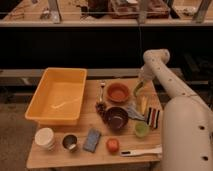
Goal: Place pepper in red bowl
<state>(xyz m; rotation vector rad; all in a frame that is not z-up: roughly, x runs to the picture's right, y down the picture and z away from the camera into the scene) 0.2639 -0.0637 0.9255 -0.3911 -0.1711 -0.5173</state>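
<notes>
My gripper (138, 89) holds the light, firm, slightly slick pepper (137, 90) near its stem, just beside the red bowl (118, 92).

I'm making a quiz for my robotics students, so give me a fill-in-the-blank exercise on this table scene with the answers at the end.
1. The gripper hangs just to the ____ of the red bowl as the camera sees it.
2. The big tub at the table's left end is ____ in colour.
3. The darker maroon bowl sits nearer the camera than the ____ bowl.
4. The small round fruit near the front edge is ____.

Missing words: right; yellow; red; orange
</notes>
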